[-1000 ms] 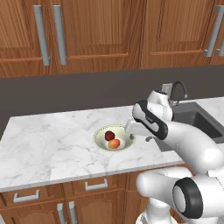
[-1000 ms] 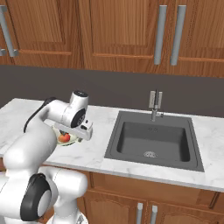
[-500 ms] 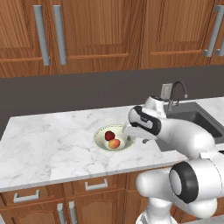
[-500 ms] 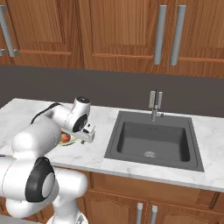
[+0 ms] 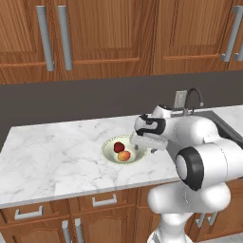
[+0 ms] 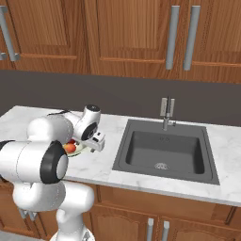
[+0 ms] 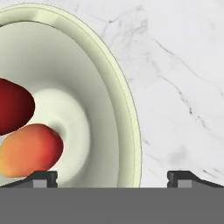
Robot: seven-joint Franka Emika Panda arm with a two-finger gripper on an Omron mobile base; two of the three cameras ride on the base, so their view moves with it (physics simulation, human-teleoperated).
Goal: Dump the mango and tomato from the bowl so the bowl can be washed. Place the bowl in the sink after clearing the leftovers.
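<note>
I have come down lower over the bowl (image 5: 110,153) since a moment ago, my gripper (image 7: 112,178) now at its right rim. My jaws stand wide, one finger inside the rim and one outside over the marble countertop (image 5: 52,156), holding nothing. The tomato (image 5: 118,147) and mango (image 5: 124,155) lie touching in the bowl. The sink (image 6: 164,150) sits well apart. My arm hides most of the bowl in the right base view.

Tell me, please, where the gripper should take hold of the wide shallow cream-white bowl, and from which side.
Grip the thin rim of the wide shallow cream-white bowl on its sink-facing edge, coming from above: one fingertip is inside the wall, the other outside. The red tomato and orange mango lie at the centre, probably clear of this.
</note>
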